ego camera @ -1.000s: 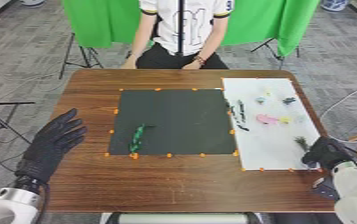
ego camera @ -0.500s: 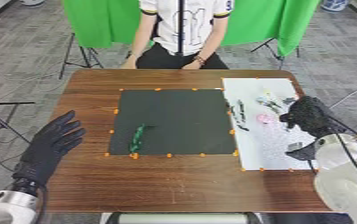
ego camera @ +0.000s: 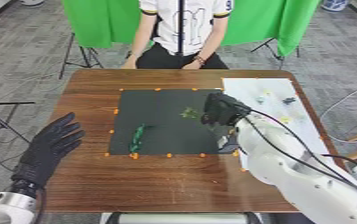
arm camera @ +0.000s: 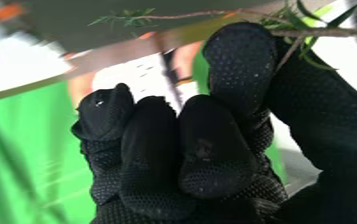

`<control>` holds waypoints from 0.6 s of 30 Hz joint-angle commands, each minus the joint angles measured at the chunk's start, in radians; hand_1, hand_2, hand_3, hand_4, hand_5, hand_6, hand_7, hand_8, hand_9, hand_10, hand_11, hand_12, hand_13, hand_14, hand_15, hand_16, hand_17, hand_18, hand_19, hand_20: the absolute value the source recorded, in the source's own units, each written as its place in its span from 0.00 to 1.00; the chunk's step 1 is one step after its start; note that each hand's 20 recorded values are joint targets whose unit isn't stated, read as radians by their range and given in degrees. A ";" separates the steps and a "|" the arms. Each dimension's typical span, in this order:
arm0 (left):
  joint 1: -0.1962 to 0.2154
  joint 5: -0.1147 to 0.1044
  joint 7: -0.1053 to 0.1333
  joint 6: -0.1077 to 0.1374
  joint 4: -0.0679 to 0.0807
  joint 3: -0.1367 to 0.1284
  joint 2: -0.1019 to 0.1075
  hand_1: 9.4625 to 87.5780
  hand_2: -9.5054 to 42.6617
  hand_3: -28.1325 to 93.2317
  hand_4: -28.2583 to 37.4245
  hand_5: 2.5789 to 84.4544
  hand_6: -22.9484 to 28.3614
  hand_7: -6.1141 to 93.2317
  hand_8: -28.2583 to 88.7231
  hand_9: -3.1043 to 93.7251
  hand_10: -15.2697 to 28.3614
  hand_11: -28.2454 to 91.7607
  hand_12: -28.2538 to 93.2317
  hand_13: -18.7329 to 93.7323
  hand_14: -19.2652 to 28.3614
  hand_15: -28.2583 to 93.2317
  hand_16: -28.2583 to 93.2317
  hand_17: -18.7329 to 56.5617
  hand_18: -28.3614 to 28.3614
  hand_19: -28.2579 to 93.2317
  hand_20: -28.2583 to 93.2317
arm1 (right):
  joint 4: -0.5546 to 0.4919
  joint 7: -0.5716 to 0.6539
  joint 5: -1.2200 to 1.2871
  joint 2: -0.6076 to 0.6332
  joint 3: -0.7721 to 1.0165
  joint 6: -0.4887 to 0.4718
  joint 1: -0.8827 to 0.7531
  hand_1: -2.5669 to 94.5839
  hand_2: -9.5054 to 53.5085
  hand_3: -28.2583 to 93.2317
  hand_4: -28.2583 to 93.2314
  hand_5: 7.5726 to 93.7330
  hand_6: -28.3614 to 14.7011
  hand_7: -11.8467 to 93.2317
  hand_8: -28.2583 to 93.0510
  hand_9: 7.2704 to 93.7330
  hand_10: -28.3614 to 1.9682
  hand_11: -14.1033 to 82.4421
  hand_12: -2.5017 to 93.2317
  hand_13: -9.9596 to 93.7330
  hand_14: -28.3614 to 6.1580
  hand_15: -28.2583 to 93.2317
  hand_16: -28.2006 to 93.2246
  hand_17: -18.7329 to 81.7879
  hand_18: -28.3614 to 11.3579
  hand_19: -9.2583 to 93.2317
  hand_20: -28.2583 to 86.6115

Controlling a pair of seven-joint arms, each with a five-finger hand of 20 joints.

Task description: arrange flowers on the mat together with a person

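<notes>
One sprig (ego camera: pixel 190 113) has moved over the black mat (ego camera: pixel 176 140).

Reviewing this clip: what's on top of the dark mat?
A green strand toward the mat's near left. Over its right part, the right hand holds a leafy sprig. The mat beneath that hand is covered; earlier views show it bare there.

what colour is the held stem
The stem is reddish brown, best seen in the right wrist view.
</notes>
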 commanded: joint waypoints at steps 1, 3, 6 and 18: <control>0.002 -0.008 -0.005 0.011 0.006 0.019 0.009 0.23 0.17 0.81 0.18 0.31 0.49 0.27 0.16 0.29 0.61 0.42 0.39 0.35 0.70 0.49 0.25 0.14 0.87 0.61 0.30 | 0.076 0.020 -0.120 -0.130 -0.176 -0.012 0.070 0.37 0.01 0.97 0.19 0.92 0.71 0.62 0.39 0.97 0.64 0.88 0.45 0.87 0.50 0.96 0.54 0.58 0.11 1.00 0.65; 0.005 -0.008 -0.004 0.011 0.005 0.018 0.008 0.23 0.17 0.81 0.18 0.31 0.49 0.27 0.16 0.29 0.61 0.42 0.38 0.35 0.70 0.49 0.25 0.14 0.87 0.61 0.30 | 0.088 0.045 -0.165 -0.132 -0.202 -0.005 0.071 0.36 0.01 0.97 0.19 0.92 0.71 0.62 0.39 0.97 0.64 0.88 0.45 0.87 0.50 0.96 0.54 0.58 0.11 1.00 0.65; 0.012 -0.007 -0.006 0.011 0.002 0.015 0.003 0.23 0.16 0.81 0.18 0.31 0.49 0.27 0.15 0.29 0.61 0.42 0.38 0.35 0.70 0.49 0.25 0.14 0.87 0.61 0.30 | 0.100 0.069 -0.216 -0.140 -0.221 -0.001 0.067 0.36 0.01 0.98 0.20 0.92 0.71 0.62 0.39 0.97 0.63 0.88 0.45 0.87 0.49 0.96 0.54 0.58 0.11 1.00 0.65; -0.009 -0.001 -0.017 -0.004 0.012 0.024 0.002 0.23 0.17 0.82 0.19 0.31 0.49 0.27 0.16 0.29 0.61 0.42 0.38 0.35 0.70 0.49 0.25 0.14 0.87 0.61 0.30 | 0.185 0.166 -0.299 -0.217 -0.307 -0.008 0.103 0.35 0.00 1.00 0.20 0.93 0.72 0.62 0.40 0.98 0.64 0.89 0.44 0.88 0.50 0.96 0.54 0.59 0.10 1.00 0.66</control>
